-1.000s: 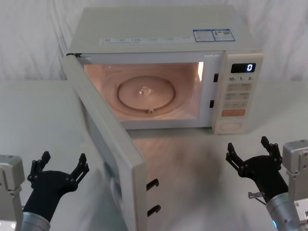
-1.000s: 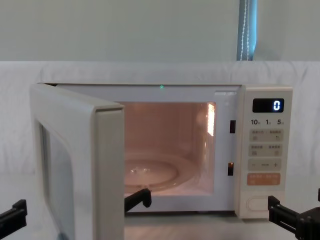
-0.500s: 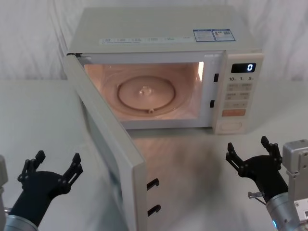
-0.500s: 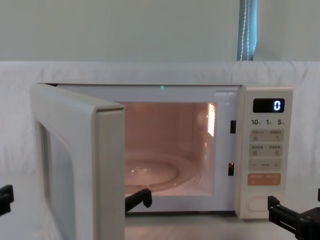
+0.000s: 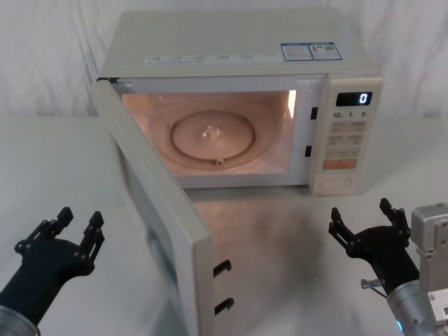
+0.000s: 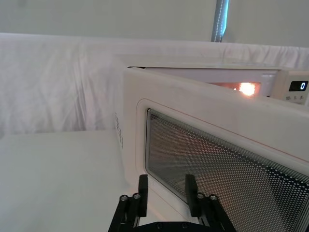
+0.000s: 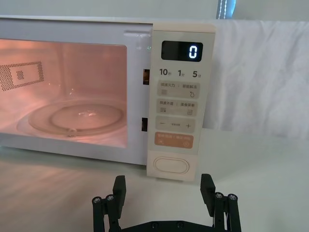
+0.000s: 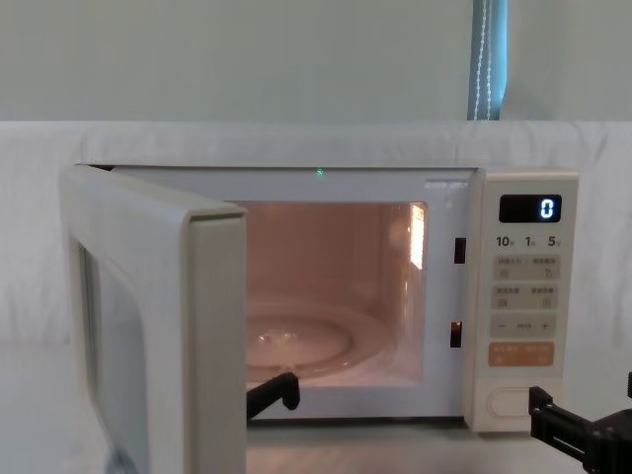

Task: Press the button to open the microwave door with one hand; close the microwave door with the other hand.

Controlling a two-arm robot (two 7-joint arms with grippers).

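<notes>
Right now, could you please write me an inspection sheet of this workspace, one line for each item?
Surface: white table, bare.
Job's things: boxy cream microwave, cavity lit; large cream door with dark window swung wide open; wide blank cream button untouched.
Clutter: nothing seen.
Grippers: black left gripper open, beside the door's outer face, apart from it; black right gripper open, low before the control panel.
Cables: nothing seen.
Surroundings: white cloth backdrop.

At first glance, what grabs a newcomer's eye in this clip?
The microwave door stands swung wide open toward the robot's left, showing the lit pinkish cavity with its glass turntable. The left claw hovers open outside the door; the right claw waits open before the control panel, display reading 0.
</notes>
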